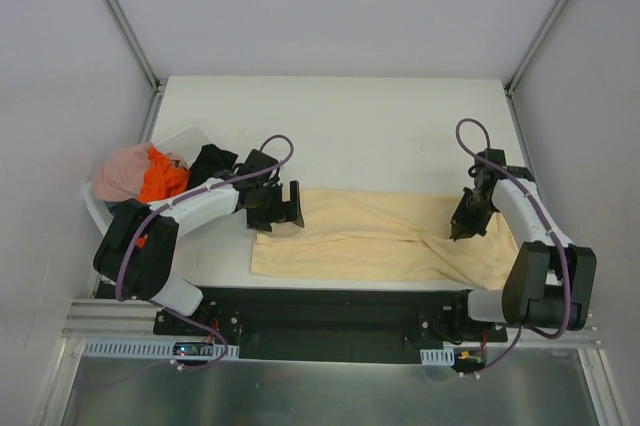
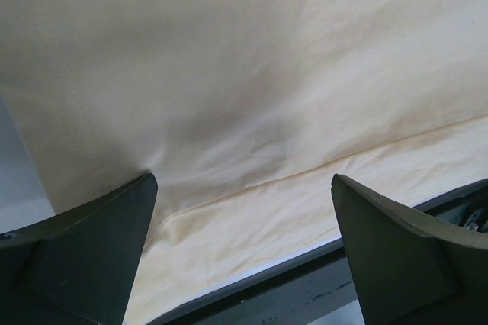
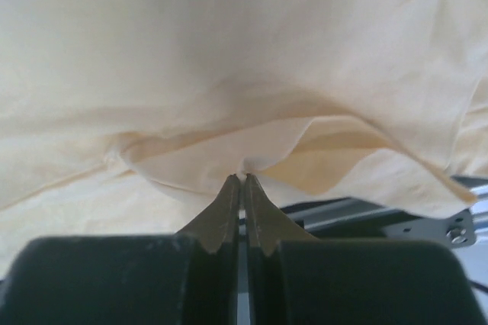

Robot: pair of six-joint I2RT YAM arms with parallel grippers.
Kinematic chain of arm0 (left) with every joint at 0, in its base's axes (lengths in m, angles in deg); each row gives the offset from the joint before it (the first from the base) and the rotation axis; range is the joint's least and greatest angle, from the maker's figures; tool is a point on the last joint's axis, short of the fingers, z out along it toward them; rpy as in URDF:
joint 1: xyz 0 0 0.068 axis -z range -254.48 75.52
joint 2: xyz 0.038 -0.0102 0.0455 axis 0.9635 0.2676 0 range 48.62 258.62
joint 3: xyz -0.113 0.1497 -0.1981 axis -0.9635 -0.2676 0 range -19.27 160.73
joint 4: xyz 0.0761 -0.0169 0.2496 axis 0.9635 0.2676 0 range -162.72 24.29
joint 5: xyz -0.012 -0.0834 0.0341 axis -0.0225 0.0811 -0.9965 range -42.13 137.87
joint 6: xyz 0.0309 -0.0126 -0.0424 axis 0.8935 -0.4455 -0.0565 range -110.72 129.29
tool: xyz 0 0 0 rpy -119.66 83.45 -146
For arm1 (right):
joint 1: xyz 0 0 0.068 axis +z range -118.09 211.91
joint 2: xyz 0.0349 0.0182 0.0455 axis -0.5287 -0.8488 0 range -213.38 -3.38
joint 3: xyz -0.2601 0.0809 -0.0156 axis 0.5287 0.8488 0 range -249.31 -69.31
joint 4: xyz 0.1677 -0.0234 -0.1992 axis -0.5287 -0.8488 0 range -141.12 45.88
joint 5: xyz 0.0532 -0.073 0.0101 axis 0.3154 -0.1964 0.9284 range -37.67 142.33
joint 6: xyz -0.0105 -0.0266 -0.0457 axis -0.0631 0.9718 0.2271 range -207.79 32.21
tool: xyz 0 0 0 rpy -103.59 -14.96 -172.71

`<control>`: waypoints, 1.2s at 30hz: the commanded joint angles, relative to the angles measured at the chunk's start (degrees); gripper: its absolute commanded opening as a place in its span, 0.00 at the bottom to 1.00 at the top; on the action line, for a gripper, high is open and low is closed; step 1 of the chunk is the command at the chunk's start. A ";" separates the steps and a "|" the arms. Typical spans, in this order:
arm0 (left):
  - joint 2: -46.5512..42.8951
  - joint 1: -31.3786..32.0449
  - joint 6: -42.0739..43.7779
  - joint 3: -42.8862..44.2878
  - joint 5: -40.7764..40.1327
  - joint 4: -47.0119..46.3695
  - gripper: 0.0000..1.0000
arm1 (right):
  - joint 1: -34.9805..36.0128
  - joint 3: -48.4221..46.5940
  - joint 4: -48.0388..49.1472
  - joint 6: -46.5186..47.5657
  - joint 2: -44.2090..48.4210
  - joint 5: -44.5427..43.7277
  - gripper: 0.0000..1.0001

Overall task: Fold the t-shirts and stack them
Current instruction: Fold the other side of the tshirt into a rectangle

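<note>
While the pale yellow-beige t-shirt (image 1: 370, 241) is lying spread sideways along the near edge of the white surface (image 1: 350, 126), its right end is bunching into a raised, wrinkled fold. The right end effector (image 1: 465, 229) is pinching that fold. In the right wrist view its fingers are pressing together with cloth (image 3: 229, 50) caught at their tips (image 3: 244, 180).

At the shirt's left end the left end effector (image 1: 283, 211) is hovering released. In the left wrist view its fingers are standing wide apart (image 2: 244, 180) over flat cloth (image 2: 252, 96) crossed by a seam, not touching it as far as can be seen.

A dark frame rail (image 2: 305, 279) is running just beyond the shirt's near hem.

Off to the left, a white basket (image 1: 185, 136) is sitting at the surface's edge, holding the dusty pink t-shirt (image 1: 120, 174) and the bright orange t-shirt (image 1: 162, 178). The black t-shirt (image 1: 212, 164) is spilling at its right side, just behind the left arm's wrist.
</note>
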State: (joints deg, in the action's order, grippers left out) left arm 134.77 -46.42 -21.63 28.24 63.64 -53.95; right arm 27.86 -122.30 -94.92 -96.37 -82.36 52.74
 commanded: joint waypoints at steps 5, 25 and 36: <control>-2.30 -0.28 0.42 0.48 -0.65 1.01 0.99 | 3.87 9.04 -10.36 -11.18 11.74 5.92 0.08; -2.21 -0.28 1.12 2.06 0.40 1.01 0.99 | 13.56 -1.85 -18.63 -7.33 16.15 2.32 0.96; -2.21 -0.28 1.30 1.36 -0.12 1.01 0.99 | 14.07 5.00 -3.51 0.23 0.86 15.94 0.97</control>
State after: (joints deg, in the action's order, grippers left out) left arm 134.42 -46.42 -21.28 28.59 63.71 -53.75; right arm 40.58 -119.02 -102.03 -98.91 -77.29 63.34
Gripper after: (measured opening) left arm 0.993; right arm 0.966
